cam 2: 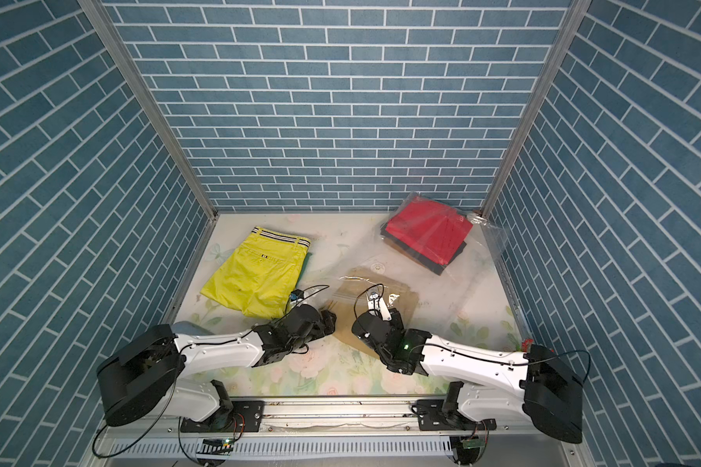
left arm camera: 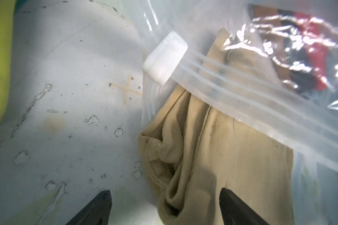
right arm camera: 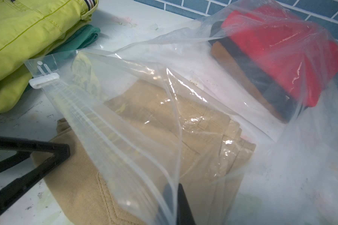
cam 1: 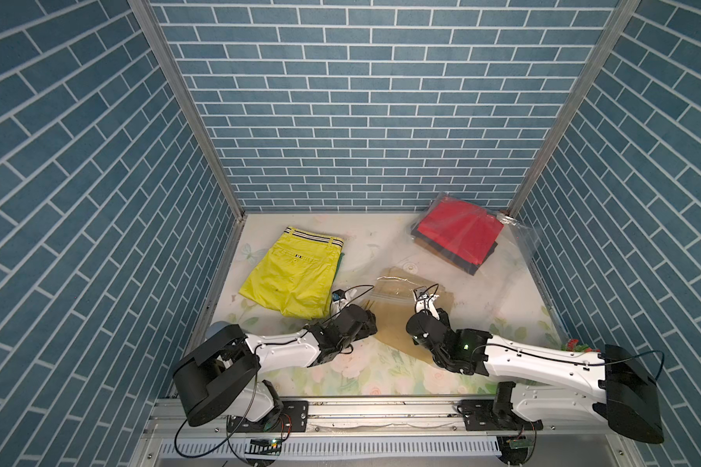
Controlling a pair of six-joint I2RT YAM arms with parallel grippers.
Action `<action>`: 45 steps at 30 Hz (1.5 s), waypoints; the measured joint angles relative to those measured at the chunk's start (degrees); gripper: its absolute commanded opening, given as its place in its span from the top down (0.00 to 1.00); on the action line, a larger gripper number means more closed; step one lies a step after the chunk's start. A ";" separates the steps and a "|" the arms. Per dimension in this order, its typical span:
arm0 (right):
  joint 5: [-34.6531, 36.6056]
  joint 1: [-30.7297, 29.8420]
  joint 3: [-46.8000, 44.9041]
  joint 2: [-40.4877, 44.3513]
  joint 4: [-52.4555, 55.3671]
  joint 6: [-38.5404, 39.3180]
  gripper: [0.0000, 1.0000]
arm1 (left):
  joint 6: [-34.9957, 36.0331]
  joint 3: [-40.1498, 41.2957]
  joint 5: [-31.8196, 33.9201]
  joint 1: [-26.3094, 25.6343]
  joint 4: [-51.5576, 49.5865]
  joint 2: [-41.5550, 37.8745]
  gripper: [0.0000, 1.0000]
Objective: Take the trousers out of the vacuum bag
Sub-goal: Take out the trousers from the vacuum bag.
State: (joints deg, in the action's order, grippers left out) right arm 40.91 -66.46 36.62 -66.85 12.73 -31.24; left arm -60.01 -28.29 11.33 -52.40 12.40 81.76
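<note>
- The vacuum bag (right arm camera: 213,109), clear and crinkly, lies across the right half of the bench (cam 1: 502,291) in both top views, its zip-seal strip (right arm camera: 109,128) open at the near end.
- The beige trousers (right arm camera: 82,185) lie half out of the bag's mouth at lower centre of the right wrist view; their far part is still under the plastic.
- The red trousers (cam 1: 458,234) sit deep in the bag at the upper right of the bench, stacked on a black pair (right arm camera: 261,81) and an ochre brown pair (right arm camera: 234,70).
- The yellow trousers (cam 1: 288,275), with a striped waistband, lie outside the bag at the left of the bench, on top of a green pair (right arm camera: 82,37).
- The left end effector (left arm camera: 165,206) has its jaws spread wide, just above the bunched edge of the beige trousers, gripping nothing.
- The right end effector (right arm camera: 174,202) is pinched closed on the bag's upper film beside the zip strip, which rises towards it.
- A white slider clip (left arm camera: 165,58) sits at the end of the zip strip.
- The bench carries a pale floral print and is walled in by blue brick-pattern panels (cam 1: 340,121).
</note>
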 measured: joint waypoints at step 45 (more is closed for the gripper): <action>-0.92 0.26 -0.09 0.02 -1.22 0.02 1.00 | 3.26 1.36 -20.35 3.76 25.11 7.08 0.87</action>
State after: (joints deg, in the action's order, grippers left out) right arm 39.99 -66.19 36.53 -66.83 11.51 -31.22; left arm -56.75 -26.94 -9.02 -48.64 37.52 88.84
